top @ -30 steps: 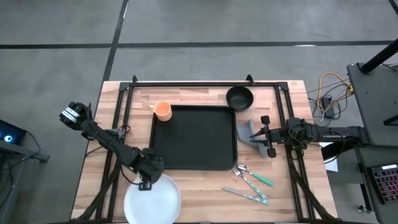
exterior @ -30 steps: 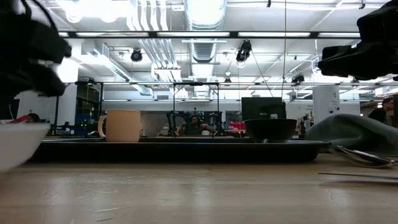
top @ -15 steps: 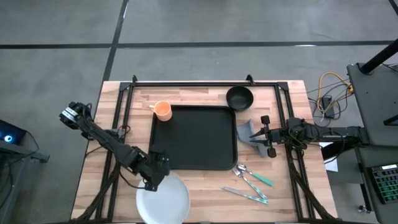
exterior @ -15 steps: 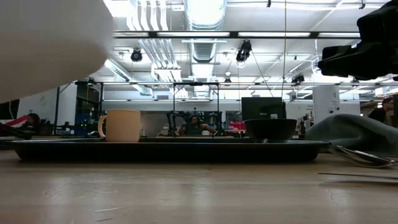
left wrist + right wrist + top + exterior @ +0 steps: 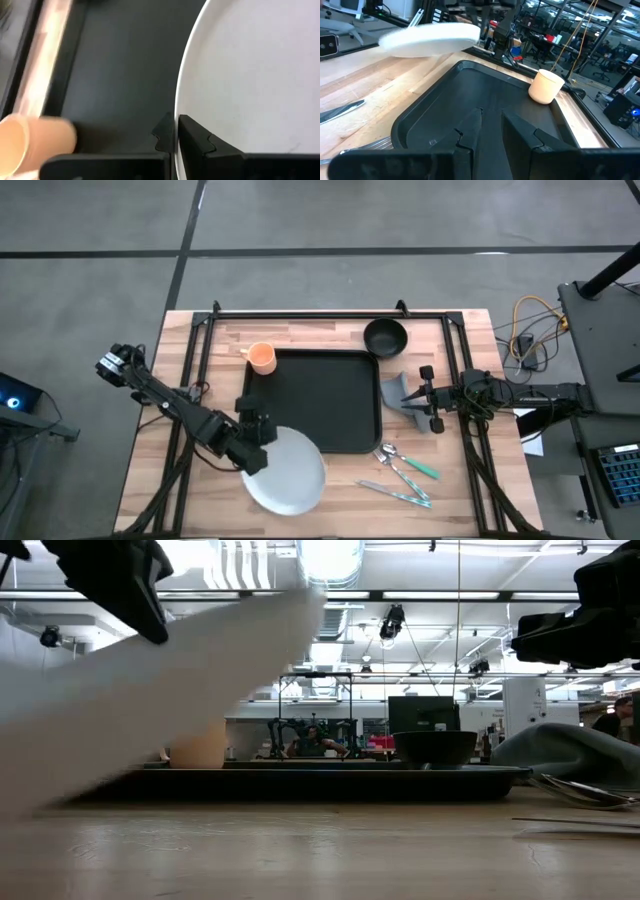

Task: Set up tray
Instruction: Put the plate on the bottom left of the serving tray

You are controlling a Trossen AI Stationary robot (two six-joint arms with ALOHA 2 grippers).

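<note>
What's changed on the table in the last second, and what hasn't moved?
The left gripper, shut on the white plate, has lifted it off the table's near edge and swung it toward the tray; its rim now overlaps the tray's near left corner. The right gripper, cup, bowl, cloth and cutlery stayed put.

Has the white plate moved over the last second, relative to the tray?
Yes. Held by the left gripper, the white plate has moved rightward and toward the tray; its edge now overlaps the tray's near left corner.
</note>
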